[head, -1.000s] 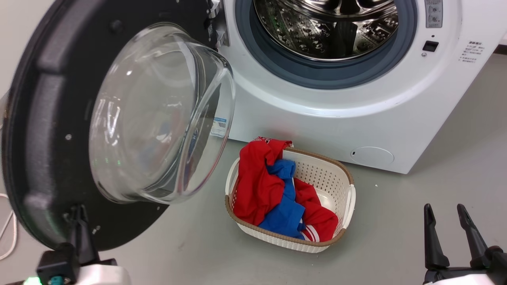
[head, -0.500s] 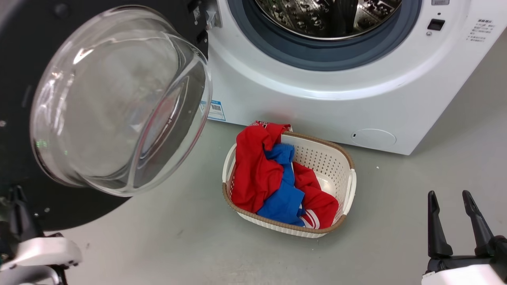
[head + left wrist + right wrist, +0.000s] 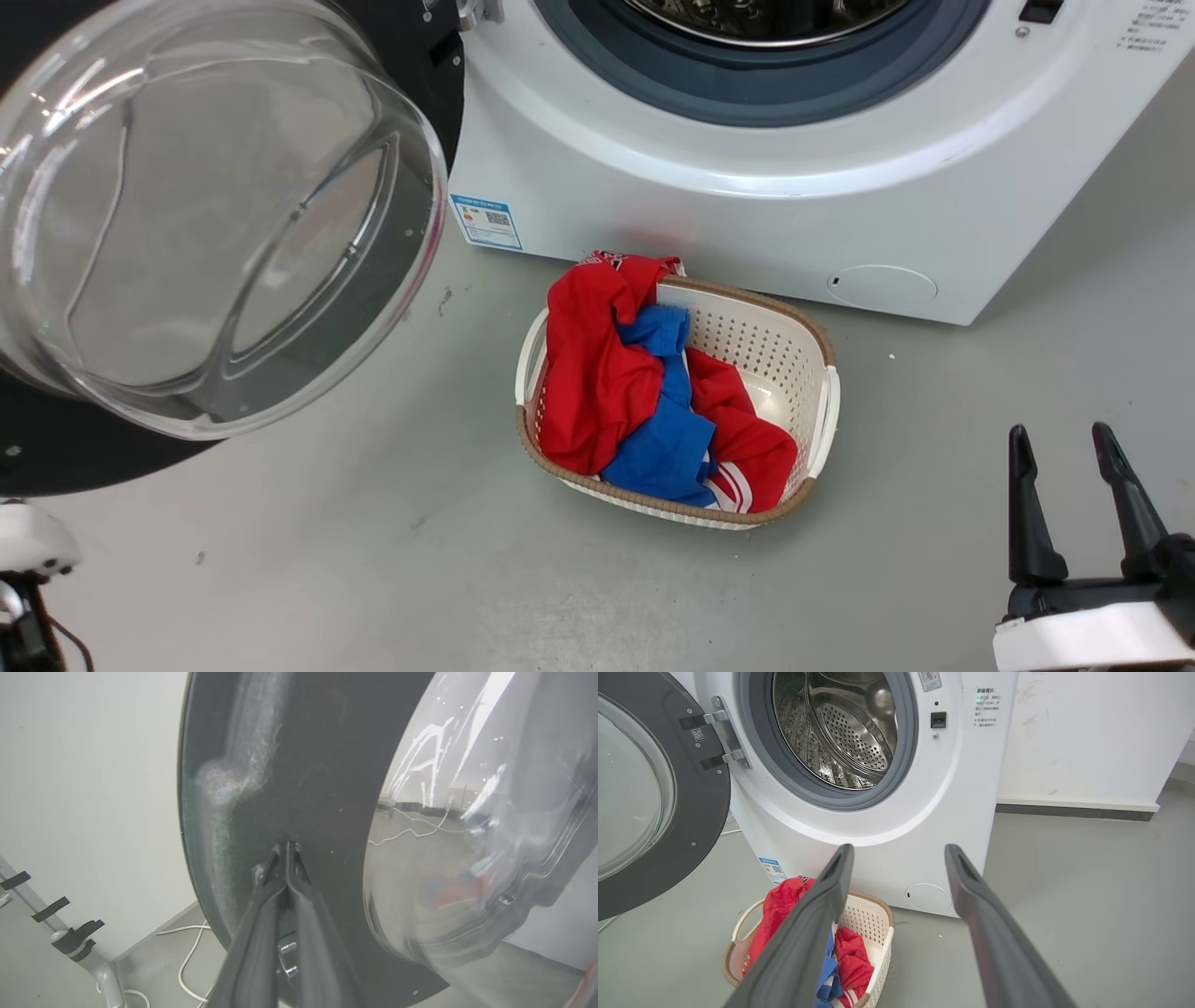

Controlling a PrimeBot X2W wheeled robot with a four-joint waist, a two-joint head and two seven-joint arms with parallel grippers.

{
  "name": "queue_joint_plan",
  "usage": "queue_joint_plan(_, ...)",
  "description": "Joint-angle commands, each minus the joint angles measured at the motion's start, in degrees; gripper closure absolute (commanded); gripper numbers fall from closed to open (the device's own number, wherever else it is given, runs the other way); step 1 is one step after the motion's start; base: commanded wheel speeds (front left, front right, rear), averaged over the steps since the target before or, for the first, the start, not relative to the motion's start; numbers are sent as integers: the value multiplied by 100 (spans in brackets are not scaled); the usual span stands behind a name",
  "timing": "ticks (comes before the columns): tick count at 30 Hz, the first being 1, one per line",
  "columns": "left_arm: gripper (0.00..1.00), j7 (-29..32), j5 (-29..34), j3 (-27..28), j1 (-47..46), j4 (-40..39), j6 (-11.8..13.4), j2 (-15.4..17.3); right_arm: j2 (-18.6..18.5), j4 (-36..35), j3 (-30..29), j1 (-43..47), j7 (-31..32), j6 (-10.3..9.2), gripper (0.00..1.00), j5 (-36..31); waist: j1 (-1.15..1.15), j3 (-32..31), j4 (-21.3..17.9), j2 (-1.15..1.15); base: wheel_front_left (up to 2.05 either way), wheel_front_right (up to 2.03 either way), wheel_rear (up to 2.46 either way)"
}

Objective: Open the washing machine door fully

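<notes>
The washing machine door [image 3: 75,457] is swung out to the left, its clear glass window [image 3: 205,215] bulging toward me. In the left wrist view my left gripper [image 3: 286,845] is shut, its tips pressed against the black inner face of the door [image 3: 317,765] beside the glass. The white washing machine [image 3: 747,215] stands behind with its steel drum [image 3: 840,728] exposed. My right gripper [image 3: 1060,431] hangs open and empty low on the right, far from the door. Its fingers [image 3: 822,905] point at the machine's front [image 3: 924,812], and the door [image 3: 700,788] shows at that view's left.
A white laundry basket [image 3: 822,373] holding red and blue clothes [image 3: 607,392] sits on the grey floor in front of the machine. White cables [image 3: 187,956] lie on the floor by the wall behind the door. A white wall stands to the machine's right.
The head camera has shifted, so the machine sits higher in the picture. The door has swung further out to the left, and my left gripper's fingers have left the head view.
</notes>
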Motion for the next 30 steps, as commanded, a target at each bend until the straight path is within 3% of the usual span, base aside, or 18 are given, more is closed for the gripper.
queue_joint_plan(1, 100, -13, 4, 109, -222, 174, -62, 147, 7, -43, 13, -133, -11, 0, 0, -55, 0, 76, -40, 0, 0, 0, 0)
queue_joint_plan(18, 100, -9, 68, 537, -968, 1424, -451, 480, 7, -64, -1, -275, -11, 0, 0, -92, 0, 271, -201, 0, 0, 0, 0)
queue_joint_plan(30, 100, -13, 458, 692, -562, 1033, -720, 344, 7, -5, -22, -157, -11, 0, 0, 85, 0, -313, -227, 0, 0, 0, 0)
